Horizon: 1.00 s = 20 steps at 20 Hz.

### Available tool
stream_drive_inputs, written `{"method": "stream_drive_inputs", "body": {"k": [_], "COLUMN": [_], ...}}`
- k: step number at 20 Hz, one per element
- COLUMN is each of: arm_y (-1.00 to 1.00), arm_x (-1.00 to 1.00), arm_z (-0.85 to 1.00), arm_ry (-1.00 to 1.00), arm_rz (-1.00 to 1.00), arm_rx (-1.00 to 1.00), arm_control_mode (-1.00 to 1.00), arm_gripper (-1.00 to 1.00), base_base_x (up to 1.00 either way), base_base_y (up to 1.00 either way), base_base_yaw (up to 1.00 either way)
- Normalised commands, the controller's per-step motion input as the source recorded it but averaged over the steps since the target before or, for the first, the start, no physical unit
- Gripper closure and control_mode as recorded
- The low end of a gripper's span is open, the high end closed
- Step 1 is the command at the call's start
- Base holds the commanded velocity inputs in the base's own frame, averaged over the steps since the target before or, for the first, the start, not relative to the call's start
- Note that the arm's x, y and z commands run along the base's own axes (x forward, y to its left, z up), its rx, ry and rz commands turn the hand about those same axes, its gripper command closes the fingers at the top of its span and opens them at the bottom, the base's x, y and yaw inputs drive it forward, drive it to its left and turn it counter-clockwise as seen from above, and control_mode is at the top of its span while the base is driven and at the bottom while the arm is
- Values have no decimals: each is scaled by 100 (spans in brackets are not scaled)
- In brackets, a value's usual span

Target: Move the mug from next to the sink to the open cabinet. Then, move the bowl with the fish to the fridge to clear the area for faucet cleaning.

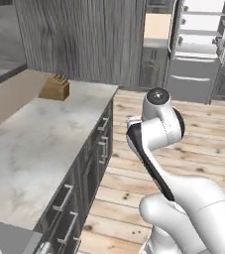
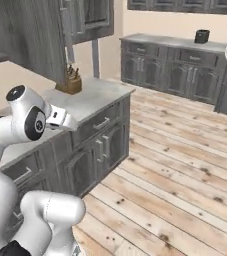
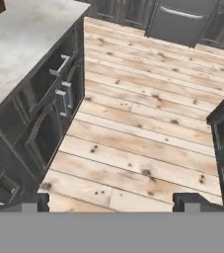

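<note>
A: Nearest the cam in the hand view: the gripper (image 3: 111, 200), fingertips at the bottom left and bottom right of the frame, spread wide, nothing between them. Plank floor (image 3: 143, 123) right under it.

B: And the arm?

A: Left base view, lower right, rising to centre frame. Right base view, it's at the left edge.

B: Bench?

A: Pale stone bench (image 1: 29, 144) fills the left half of the left base view, dark base cabinets (image 1: 91, 168) w/ bar handles under its edge. A wooden knife block (image 1: 55, 87) stands at its far end, upper left.

B: Any task things?

A: The fridge (image 1: 203, 30), upper right of the left base view, door open, white shelves and door bins showing. Far across the floor from the arm.

B: Anything else?

A: Right base view, upper right: a second run of cabinets (image 2: 180, 67) along the back wall, w/ a small dark box (image 2: 201, 36) on top. Too small to tell what it is, prob. an appliance.
</note>
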Motion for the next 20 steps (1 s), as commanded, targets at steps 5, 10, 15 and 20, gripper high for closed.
{"method": "stream_drive_inputs", "body": {"k": [5,10,15,20], "arm_y": [0,0,0,0], "arm_x": [0,0,0,0], "arm_z": [0,0,0,0], "arm_ry": [0,0,0,0], "arm_rz": [0,0,0,0], "arm_rx": [0,0,0,0], "arm_control_mode": [100,100,100,100], "arm_gripper": [-100,-100,-100,-100], "base_base_x": [-39,-30,13,75], "base_base_y": [34,11,-12,-9], "base_base_yaw": [-96,-95,-84,-63]}}
